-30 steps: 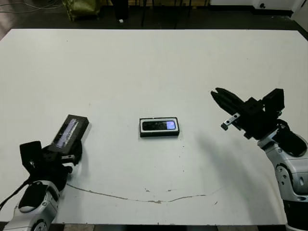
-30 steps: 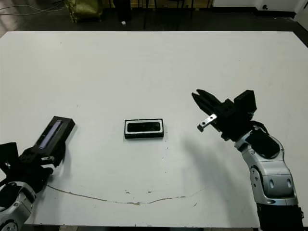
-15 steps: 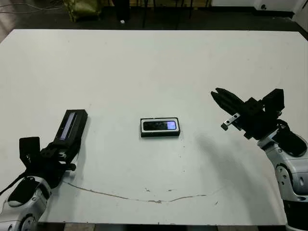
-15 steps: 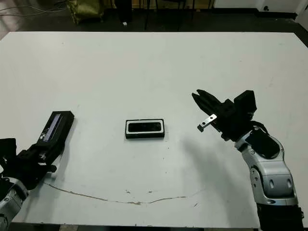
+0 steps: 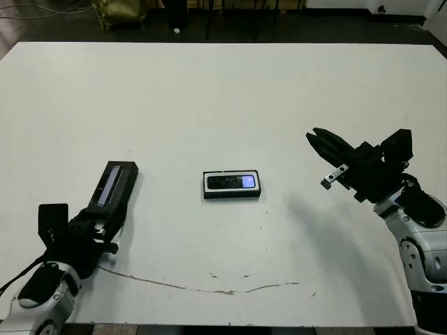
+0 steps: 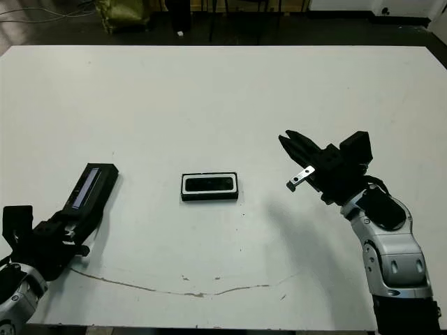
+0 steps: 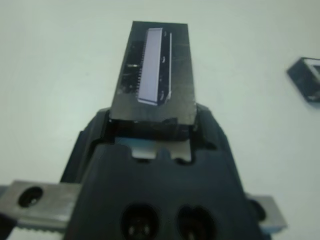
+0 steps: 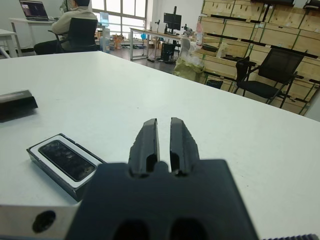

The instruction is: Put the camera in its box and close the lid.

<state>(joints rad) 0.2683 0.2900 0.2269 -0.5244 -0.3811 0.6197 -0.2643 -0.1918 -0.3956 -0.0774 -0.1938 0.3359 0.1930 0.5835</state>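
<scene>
Near the middle of the white table (image 5: 223, 91), a little toward its front edge, the box (image 5: 232, 185) sits with the camera (image 5: 233, 182) already lying inside its white lining, glossy face up and a bluish glint at one end. So the first half of the task looks done; what remains, by my reading, is the lid.

Toward the front-left corner, the left gripper (image 5: 98, 218) is clamped on the near end of the lid (image 5: 116, 186), which juts out away from the robot with its silvery strip facing up. The left wrist view shows the lid's end seated between the fingers. Whether the far end touches the table I cannot tell.

The right gripper (image 5: 323, 142) hovers over the right half of the table, well apart from the box, holding nothing, with its two fingers (image 8: 149, 140) drawn nearly together and only a thin gap between them.

The next move likely calls for carrying the lid toward the box, turning it so its long side matches the box's, then lowering it squarely on the rim.

Room is generous: bare table lies between lid and box, and nothing stands in the path. The front edge is close to the left arm, so the sweep should head inward.
</scene>
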